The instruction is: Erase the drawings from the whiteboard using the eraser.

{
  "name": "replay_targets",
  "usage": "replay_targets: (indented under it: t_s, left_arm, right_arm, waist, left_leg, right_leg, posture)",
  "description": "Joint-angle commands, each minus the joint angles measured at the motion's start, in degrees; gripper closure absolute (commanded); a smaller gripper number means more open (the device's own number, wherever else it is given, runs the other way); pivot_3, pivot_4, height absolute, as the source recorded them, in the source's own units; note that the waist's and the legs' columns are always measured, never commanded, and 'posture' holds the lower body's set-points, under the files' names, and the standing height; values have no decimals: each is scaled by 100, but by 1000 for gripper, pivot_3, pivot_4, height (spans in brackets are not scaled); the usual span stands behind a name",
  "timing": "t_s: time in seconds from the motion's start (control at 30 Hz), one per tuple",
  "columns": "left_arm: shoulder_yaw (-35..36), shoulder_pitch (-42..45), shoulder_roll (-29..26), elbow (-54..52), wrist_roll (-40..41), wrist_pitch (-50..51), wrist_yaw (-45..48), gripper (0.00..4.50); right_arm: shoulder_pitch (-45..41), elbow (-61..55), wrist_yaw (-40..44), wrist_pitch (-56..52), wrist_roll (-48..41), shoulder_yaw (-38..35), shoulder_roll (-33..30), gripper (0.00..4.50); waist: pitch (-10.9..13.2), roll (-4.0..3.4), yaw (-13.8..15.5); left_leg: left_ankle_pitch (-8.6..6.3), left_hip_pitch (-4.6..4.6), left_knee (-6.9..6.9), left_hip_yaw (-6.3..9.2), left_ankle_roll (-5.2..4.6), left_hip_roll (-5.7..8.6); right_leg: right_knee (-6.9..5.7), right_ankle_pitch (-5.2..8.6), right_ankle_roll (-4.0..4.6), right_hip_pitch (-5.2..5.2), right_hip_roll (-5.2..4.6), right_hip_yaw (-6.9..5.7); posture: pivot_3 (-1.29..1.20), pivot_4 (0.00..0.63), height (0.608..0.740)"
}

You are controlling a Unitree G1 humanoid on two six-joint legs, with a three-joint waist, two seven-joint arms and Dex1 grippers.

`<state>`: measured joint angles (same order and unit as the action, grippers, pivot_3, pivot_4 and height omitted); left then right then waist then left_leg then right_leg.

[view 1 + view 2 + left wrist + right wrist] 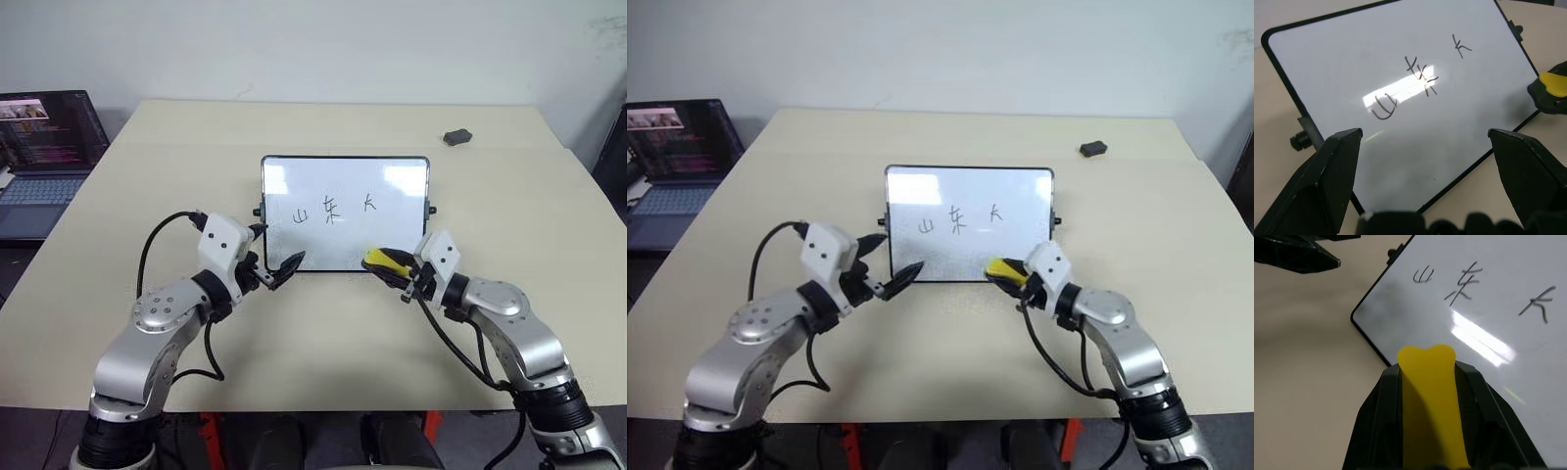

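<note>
Now my right gripper (384, 262) is clenched on the eraser (378, 258), apparently just off the lower right edge of the whiteboard (345, 186), which stands propped on the table (294, 333). The drawings (336, 211) run across its middle. My left gripper (284, 268) is spread wide, empty, at the board's lower left corner.

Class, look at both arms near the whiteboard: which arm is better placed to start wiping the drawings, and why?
The right. The right gripper is shut on the eraser at the whiteboard's lower edge, just below the drawings. The left gripper is open and holds nothing.
</note>
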<state>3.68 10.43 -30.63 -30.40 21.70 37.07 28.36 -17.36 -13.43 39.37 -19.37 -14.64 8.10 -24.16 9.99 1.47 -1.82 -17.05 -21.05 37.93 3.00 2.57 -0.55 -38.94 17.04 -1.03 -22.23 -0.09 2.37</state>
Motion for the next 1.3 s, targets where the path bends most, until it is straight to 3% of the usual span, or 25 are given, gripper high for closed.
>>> replay_targets:
  t_s: [0.03, 0.17, 0.3, 0.63, 1.03, 1.3]
  left_arm:
    - [141, 102, -151, -87, 76, -168, 195, 0]
    - [161, 194, -302, 78, 73, -366, 470, 0]
    - [108, 492, -430, 304, 174, -526, 859, 0]
    - [-109, 669, -486, 520, 56, -670, 1147, 0]
    - [-135, 617, -450, 532, 55, -665, 1128, 0]
    - [-137, 539, -426, 580, 27, -747, 1118, 0]
  right_arm:
    - [-327, 71, -223, 341, -26, -329, 152, 3398]
    - [-703, 607, -833, 925, 324, -588, 378, 3398]
    - [-1382, 1961, -1627, 1811, 606, -884, 869, 3398]
    - [-1804, 3487, -1857, 2775, 965, -689, 1489, 3398]
    - [-1165, 3828, -1228, 2533, 988, -137, 1843, 3399]
    - [-1605, 2714, -1574, 2520, 669, -726, 1660, 3399]
  waist:
    - [0, 0, 2]
    - [1, -1, 11]
    - [3, -1, 7]
    - [5, -4, -7]
    - [2, -4, -19]
    - [6, -7, -3]
  left_leg:
    - [0, 0, 0, 1, 0, 0]
    - [0, 0, 0, 0, 0, 1]
    - [1, 1, 1, -4, 1, 2]
    - [-1, -10, -3, -11, 4, -4]
    - [-2, 18, 3, -11, 3, -5]
    - [0, 10, 5, -5, 3, -3]
  right_leg:
    - [0, 0, 0, 0, 0, -1]
    - [0, 0, 0, 0, 0, 0]
    - [-3, -1, 1, -1, 0, 0]
    - [0, 1, 5, -13, -1, 5]
    - [-15, -1, 6, 5, -1, 5]
    - [-15, -8, 10, 1, -1, 0]
  posture:
    - [0, 150, 740]
    - [0, 150, 740]
    - [0, 150, 740]
    - [0, 150, 740]
    - [0, 150, 740]
    - [0, 150, 740]
